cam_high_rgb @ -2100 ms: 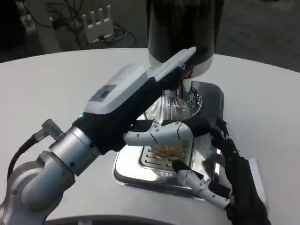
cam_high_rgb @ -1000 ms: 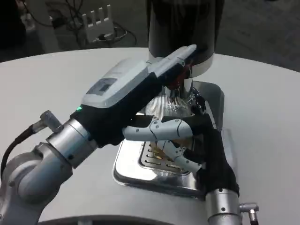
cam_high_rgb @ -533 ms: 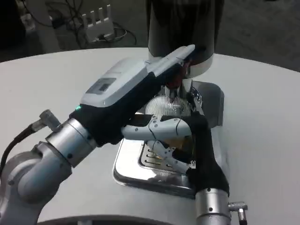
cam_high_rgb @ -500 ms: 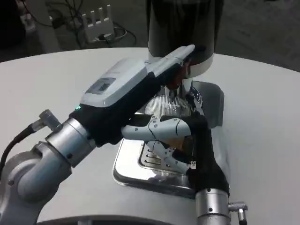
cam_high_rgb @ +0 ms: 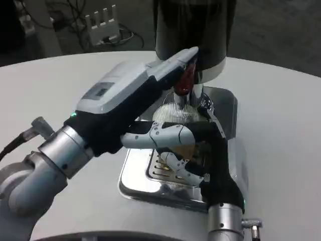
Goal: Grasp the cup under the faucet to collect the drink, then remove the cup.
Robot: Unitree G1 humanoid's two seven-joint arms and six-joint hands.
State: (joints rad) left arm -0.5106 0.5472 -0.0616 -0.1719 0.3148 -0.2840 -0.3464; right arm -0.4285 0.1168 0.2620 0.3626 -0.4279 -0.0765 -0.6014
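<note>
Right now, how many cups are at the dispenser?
1. A ribbed clear cup stands on the metal drip tray under the faucet, between the left hand and right hand; none other visible.

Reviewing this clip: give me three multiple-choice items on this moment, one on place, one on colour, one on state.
1. Where does the cup stand?
A. on the metal drip tray under the faucet
B. on the bare table
C. on the floor

2. What colour is the faucet lever?
A. blue
B. red
C. green

3. What is the right hand doing?
A. resting flat on the table
B. reaching around the cup
C. holding a spoon

Answers: 1 A, the ribbed cup sits over the tray's grate; 2 B, the lever below the dark dispenser is red; 3 B, its fingers lie beside the cup.
</note>
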